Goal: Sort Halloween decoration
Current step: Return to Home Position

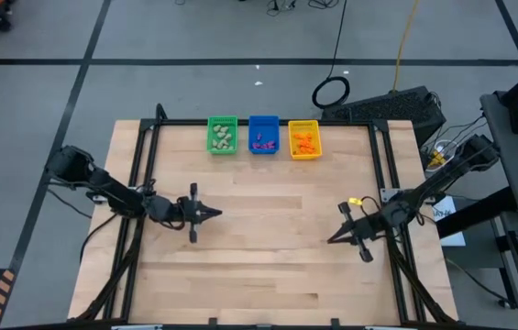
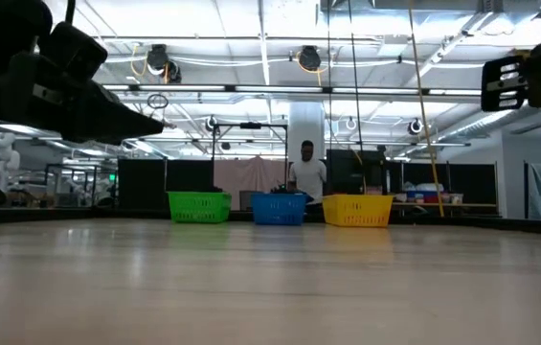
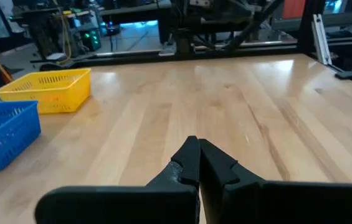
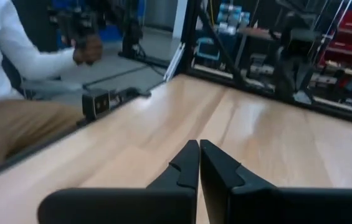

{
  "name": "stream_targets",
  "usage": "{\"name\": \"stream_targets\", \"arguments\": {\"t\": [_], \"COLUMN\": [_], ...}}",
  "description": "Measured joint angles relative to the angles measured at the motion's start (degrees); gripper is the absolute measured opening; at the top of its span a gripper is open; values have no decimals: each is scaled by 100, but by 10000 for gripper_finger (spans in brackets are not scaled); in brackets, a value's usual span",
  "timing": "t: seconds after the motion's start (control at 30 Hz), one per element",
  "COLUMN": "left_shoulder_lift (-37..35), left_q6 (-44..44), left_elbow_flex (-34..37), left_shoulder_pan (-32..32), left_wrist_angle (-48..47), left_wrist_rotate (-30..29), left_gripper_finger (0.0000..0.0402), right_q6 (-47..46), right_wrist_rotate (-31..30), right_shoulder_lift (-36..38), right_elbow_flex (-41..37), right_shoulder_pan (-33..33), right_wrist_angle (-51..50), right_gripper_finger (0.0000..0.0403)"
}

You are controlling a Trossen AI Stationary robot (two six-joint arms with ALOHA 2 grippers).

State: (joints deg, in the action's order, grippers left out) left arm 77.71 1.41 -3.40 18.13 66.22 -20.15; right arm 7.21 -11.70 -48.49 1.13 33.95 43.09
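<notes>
Left tool point(image 1: 217, 213): we find its fingers pressed together with nothing between them, hovering over the table point(image 1: 268, 266) and pointing across at the other arm.
Right tool point(image 1: 332, 240): we record it likewise shut tight on nothing, held above the table and well apart from the left tool, tip facing it.
Halloween decoration point(image 1: 223, 137): we count it all in the three bins, well apart from both tools, off to the left tool's left flank and the right tool's right flank.
Green bin point(image 1: 222, 118): nearest the left tool of the three; holds the pale pieces.
Blue bin point(image 1: 263, 117): just beside the green one; holds purple pieces point(image 1: 260, 143).
Yellow bin point(image 1: 303, 123): nearest the right tool of the three; holds orange pieces point(image 1: 305, 143).
Between tools and bins: we see bare table boards.
Black frame rails point(image 1: 145, 174): they run along the table's edges, behind each tool.
Yellow tag point(image 1: 354, 200): just beside the right tool's wrist.
Person point(image 2: 306, 177): stands beyond the bins, far from both tools.
Seated person point(image 4: 7, 68): white sleeve, beside the table edge ahead of the right tool.
</notes>
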Motion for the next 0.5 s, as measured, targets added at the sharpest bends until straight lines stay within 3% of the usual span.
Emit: {"name": "stream_targets", "arguments": {"t": [0.5], "left_shoulder_lift": [-617], "left_q6": [223], "left_elbow_flex": [308], "left_shoulder_pan": [-443], "left_wrist_angle": [36], "left_wrist_rotate": [1000], "left_gripper_finger": [0], "right_q6": [-44], "right_wrist_rotate": [199], "right_shoulder_lift": [724], "right_elbow_flex": [-13], "right_shoulder_pan": [-15], "right_wrist_angle": [-1061], "right_gripper_finger": [0]}}
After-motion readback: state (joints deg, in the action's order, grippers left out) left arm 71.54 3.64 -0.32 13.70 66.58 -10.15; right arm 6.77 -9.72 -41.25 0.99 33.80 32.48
